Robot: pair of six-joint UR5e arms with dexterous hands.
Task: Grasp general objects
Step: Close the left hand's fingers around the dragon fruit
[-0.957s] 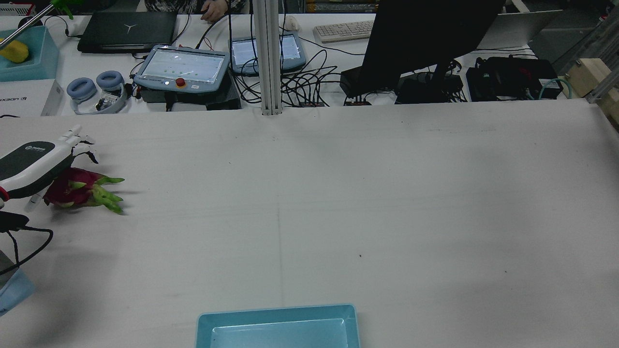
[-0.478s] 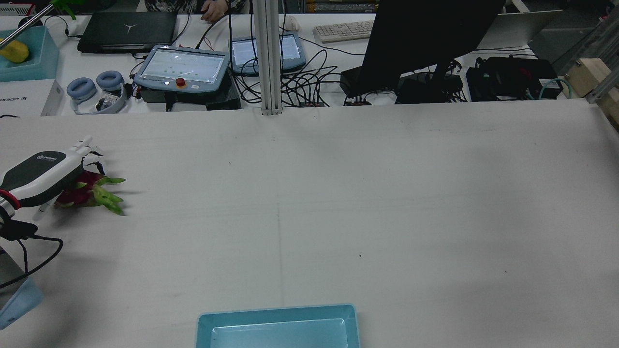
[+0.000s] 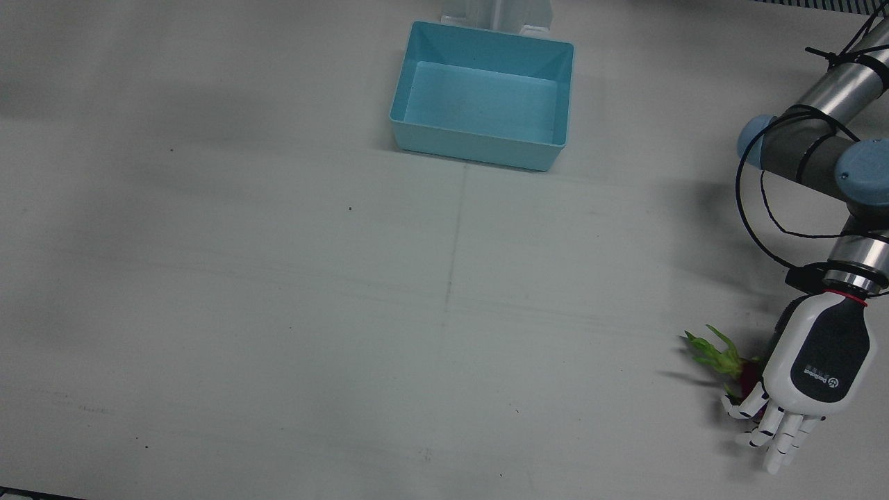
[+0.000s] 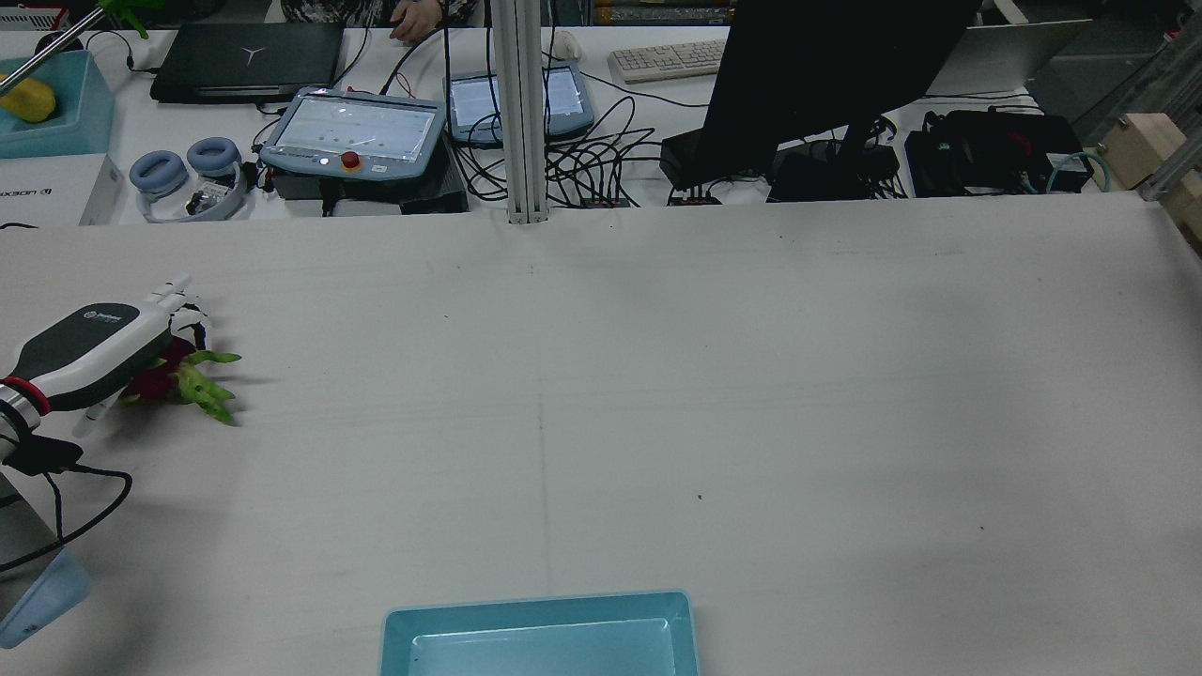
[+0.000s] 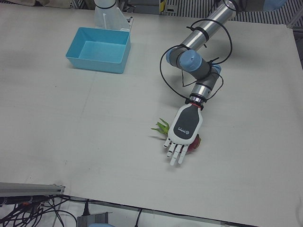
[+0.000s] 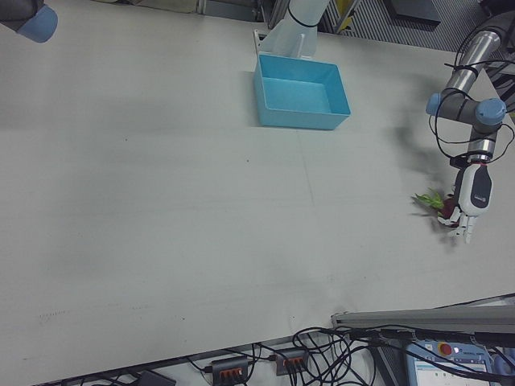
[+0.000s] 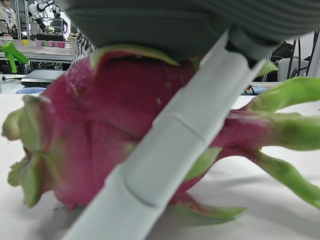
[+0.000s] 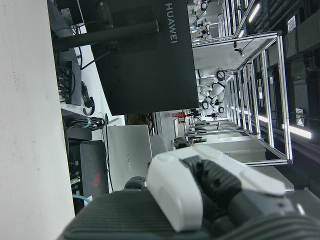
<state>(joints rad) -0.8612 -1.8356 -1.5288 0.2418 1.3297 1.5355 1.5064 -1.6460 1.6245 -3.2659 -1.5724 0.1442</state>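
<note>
Lying on the white worktop (image 3: 278, 278) on the robot's left side, the dragon fruit (image 4: 178, 377) is mostly covered by the left hand (image 3: 806, 378), which is palm-down over it. In the front view only the fruit's green leafy tips and a sliver of red skin show beside the palm. The fingers (image 5: 176, 152) are bent and curling down around the fruit, so the hand is now mostly closed but has no firm hold. The left hand view shows one pale finger (image 7: 165, 155) crossing in front of the magenta body, with the fruit resting on the worktop beneath the palm; whether the palm actually presses on the fruit cannot be told. The blue bin (image 3: 483, 97) stands well apart, at the robot's side of the worktop near the middle. The right hand (image 8: 210, 185) appears only in its own camera, close up, and how far it is open cannot be told from that.
</note>
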